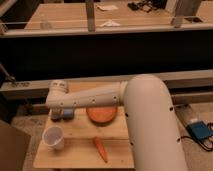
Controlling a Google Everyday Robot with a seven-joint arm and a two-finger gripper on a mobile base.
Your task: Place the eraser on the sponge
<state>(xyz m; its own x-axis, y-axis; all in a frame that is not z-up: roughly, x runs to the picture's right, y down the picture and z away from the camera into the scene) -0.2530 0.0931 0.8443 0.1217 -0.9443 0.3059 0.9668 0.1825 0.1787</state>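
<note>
Tool (59,114) hangs under the wrist of the white arm (100,98), over the back-left of the bench (80,134); its opening and hold cannot be told. Light blue eraser (68,114) sits right at the tool, left of the round orange sponge (102,115). White cup (54,137) stands front-left, and the carrot (101,149) lies in front of the sponge.

One each: cup (53,137), carrot (101,149), orange disc (102,114), end effector (60,114) behind cup.

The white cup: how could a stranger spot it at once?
Find the wooden table under the robot's white arm. Near its front left corner, just in front of the pincer, stands the white cup: upright, open-topped, pale where the carrot beside it is long and orange.
</note>
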